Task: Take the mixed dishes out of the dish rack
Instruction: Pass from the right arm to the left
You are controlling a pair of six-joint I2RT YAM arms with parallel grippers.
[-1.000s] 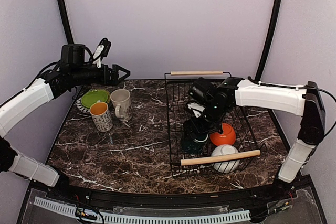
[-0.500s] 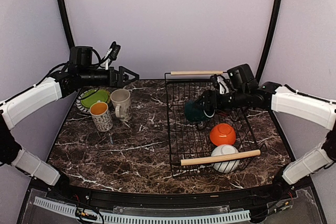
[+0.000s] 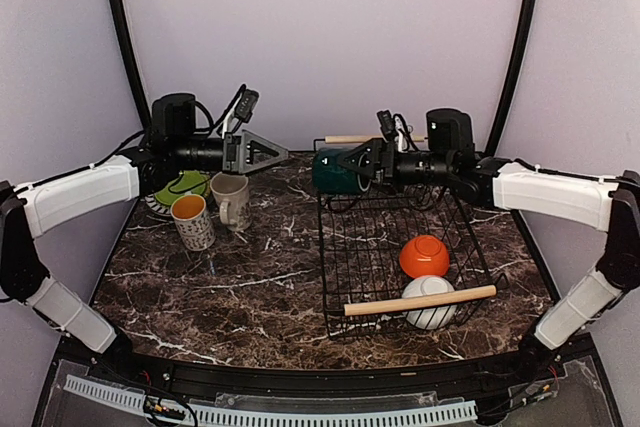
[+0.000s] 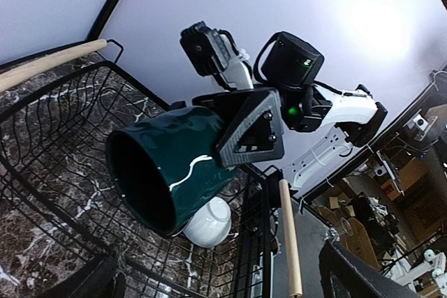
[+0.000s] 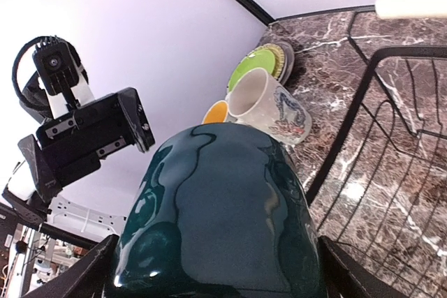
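My right gripper [image 3: 348, 163] is shut on the small dark green cup [image 3: 331, 171] and holds it on its side in the air over the far left corner of the dish rack [image 3: 330, 247]. In the right wrist view the cup [image 5: 223, 214] fills the space between my fingers. My left gripper [image 3: 268, 154] is open and empty, pointing right at the cup, a short gap away. In the left wrist view the cup's dark mouth [image 4: 143, 179] faces me. The orange bowl [image 3: 424, 256] and white bowl [image 3: 431, 303] lie in the rack.
At the far left of the table the cream mug [image 3: 231, 197] and the patterned mug with orange inside [image 3: 192, 221] stand by the lime-green plate [image 3: 180, 187], which lies on the grey patterned plate [image 3: 154, 205]. The rack's wooden handles [image 3: 420, 300] span its near and far ends.
My right gripper has lifted the green cup out of the rack and carried it left and up. My left gripper has moved right toward it.
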